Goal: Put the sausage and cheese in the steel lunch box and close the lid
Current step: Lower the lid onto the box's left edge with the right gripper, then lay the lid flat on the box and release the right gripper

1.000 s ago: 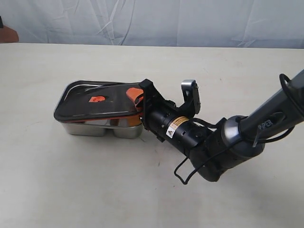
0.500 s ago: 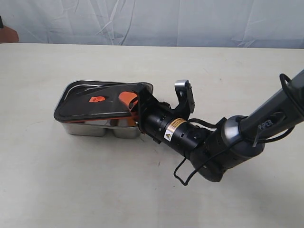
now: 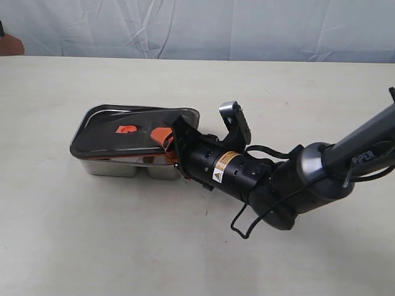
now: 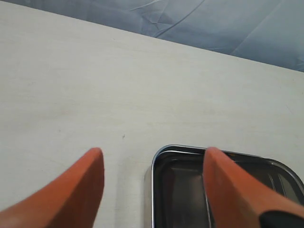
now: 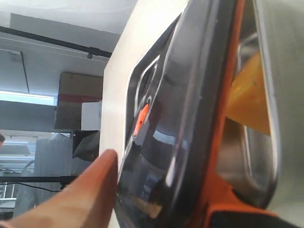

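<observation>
Dark lid (image 3: 99, 140), orange valve (image 3: 126, 129); silver lunch box (image 3: 111, 166).

1. Soft, even, bright light fills the exterior view; the table (image 3: 86, 240) looks pale and flat.
2. The box (image 3: 114, 166) throws only a thin, faint shadow on the table right at its base.
3. Pale glare streaks cross the lid (image 3: 117, 131) on the box.
4. Left wrist view: the left fingers (image 4: 71, 194) near the box are blurred, the table beyond the box sharp.
5. Right wrist view: the lid mirrors the room; the right finger (image 5: 80, 190) beside the box is out of focus.
</observation>
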Controlling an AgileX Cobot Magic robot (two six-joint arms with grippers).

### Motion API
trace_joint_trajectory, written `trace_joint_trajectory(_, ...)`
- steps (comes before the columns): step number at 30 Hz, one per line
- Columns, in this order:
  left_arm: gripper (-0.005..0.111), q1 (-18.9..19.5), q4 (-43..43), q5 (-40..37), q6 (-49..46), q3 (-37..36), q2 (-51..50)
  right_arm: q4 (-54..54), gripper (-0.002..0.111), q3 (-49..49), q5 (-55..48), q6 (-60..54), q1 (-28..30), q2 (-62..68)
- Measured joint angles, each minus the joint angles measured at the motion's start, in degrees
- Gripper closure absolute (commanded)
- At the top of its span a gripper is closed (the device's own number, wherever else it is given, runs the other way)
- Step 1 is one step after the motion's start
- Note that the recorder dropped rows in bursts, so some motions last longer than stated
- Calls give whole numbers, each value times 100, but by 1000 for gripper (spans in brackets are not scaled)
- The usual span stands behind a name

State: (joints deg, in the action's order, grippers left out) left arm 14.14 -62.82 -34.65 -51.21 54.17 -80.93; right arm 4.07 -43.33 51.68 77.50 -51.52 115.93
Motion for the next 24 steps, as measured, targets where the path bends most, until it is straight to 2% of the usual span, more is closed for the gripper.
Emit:
trace_joint_trajectory(8,48,0,-17,92,0,0,0,37,66,0,-489,-376,0,-287)
trace_joint_trajectory(15,48,0,-730,493,0,0,0,37,66,0,-878,-474,0,-438)
trace_joint_trajectory(24,48,0,-818,435,0,0,0,235,66,3,-2018,-629,0,-883)
